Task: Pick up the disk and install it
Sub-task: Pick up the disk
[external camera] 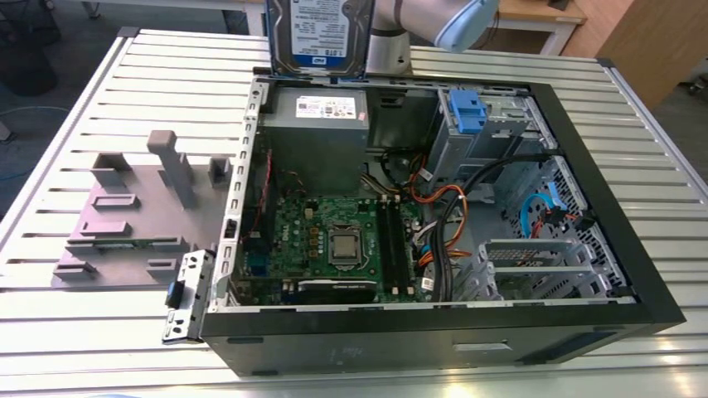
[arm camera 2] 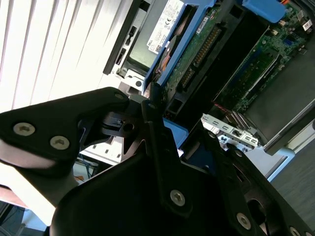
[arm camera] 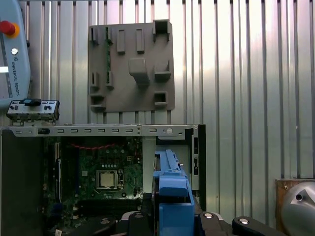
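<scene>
Slatted table: computer case, grey fixture

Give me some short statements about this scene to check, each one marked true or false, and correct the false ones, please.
1. The gripper holds the disk in the air, above one edge of the computer case. True.
2. The grey fixture plate lies at the exterior view's right of the case. False: it lies at the left of the case, on the slotted table.
3. The case is open, and its green circuit board shows inside. True.
4. The plastic rails on the disk are red. False: they are blue.
</scene>
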Controlling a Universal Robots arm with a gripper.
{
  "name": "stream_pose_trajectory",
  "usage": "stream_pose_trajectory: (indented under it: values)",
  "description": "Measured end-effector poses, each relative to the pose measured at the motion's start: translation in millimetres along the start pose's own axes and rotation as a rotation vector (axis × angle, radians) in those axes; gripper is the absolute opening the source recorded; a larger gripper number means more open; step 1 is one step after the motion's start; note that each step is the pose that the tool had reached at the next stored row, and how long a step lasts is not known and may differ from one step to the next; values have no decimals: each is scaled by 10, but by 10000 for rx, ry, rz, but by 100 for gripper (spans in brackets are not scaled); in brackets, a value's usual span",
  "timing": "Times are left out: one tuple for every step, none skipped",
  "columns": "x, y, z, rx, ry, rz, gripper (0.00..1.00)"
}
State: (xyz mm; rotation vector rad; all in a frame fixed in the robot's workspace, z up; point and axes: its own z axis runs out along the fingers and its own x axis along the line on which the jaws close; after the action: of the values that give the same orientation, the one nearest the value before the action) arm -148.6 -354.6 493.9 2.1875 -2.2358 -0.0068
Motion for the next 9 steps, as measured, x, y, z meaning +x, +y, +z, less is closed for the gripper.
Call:
stream_pose_trajectory:
  values:
    - [0, -6, 0, 0, 0, 0, 37]
    - [0, -11, 0, -1, 0, 0, 37]
    - [0, -16, 0, -1, 0, 0, 37]
    - [0, -22, 0, -2, 0, 0, 37]
    - [-1, -27, 0, -2, 0, 0, 37]
    - [-1, -33, -1, -3, 0, 0, 37]
    - [-1, -39, -1, -3, 0, 0, 37]
    - [-1, -45, 0, -3, 0, 0, 37]
    - [-1, -50, -1, -4, 0, 0, 37]
